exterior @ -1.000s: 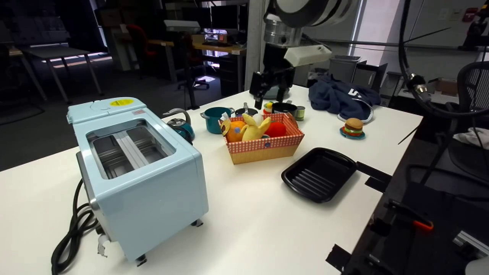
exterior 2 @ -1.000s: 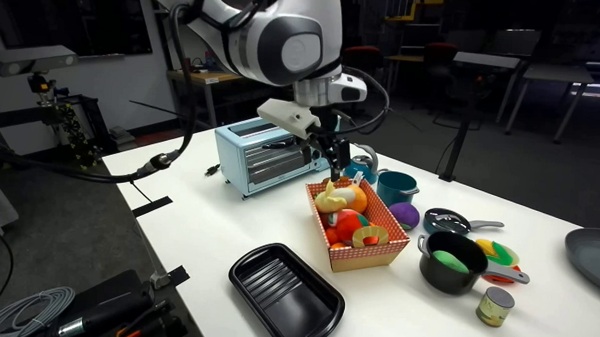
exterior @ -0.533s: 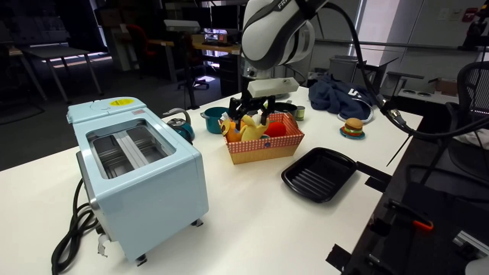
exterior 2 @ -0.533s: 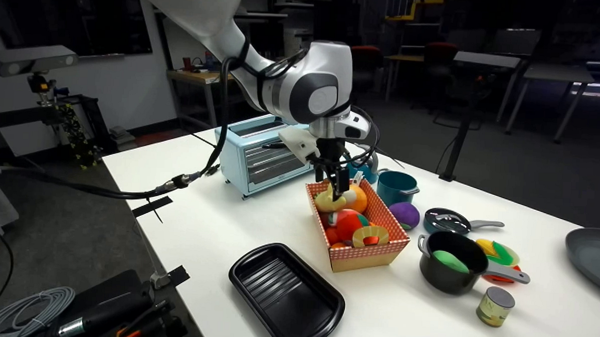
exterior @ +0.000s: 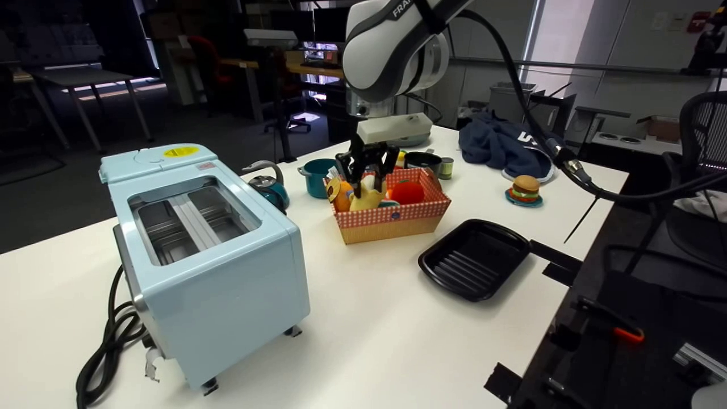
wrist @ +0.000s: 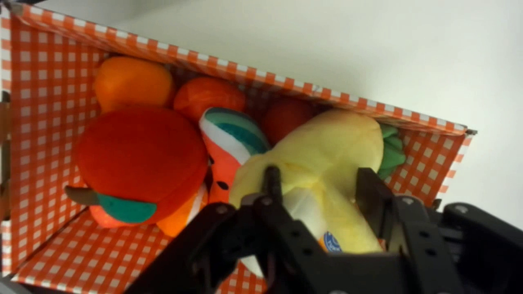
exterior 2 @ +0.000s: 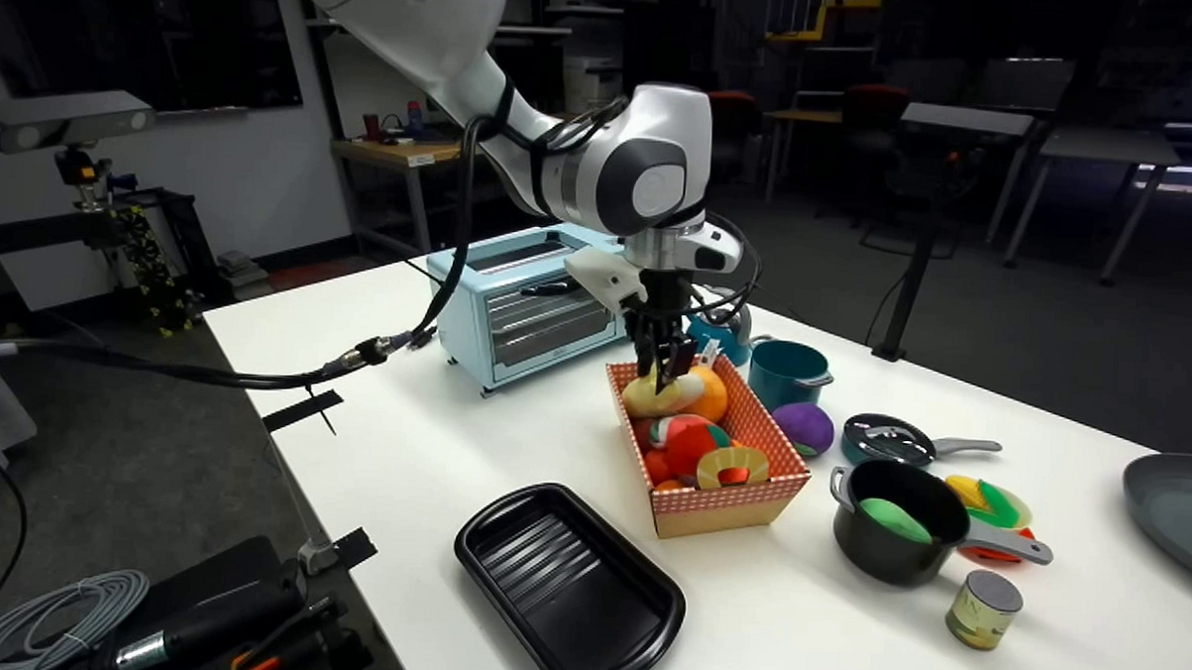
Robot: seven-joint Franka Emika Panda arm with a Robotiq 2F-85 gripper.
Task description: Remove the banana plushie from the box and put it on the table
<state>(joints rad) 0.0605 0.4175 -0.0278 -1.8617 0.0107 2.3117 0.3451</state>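
GRIP: our gripper [wrist: 318, 175] looks clamped on the banana plushie [wrist: 339, 139] | WHERE: inside the gingham box [exterior: 397, 229], well in from the edges of the counter [exterior: 369, 307] | RISK: we may drop it if our pinch on soft fabric slips, or snag the adjoining watermelon-slice plushie [wrist: 222, 159]

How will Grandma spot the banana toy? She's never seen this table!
Tell her to find the light-blue toaster oven, then the red-checked box of soft toys near it. In the box's end closer to the oven, right by the black gripper, is the banana plushie. It's pale yellow and lumpy, unlike the round red toy and the round orange near it.
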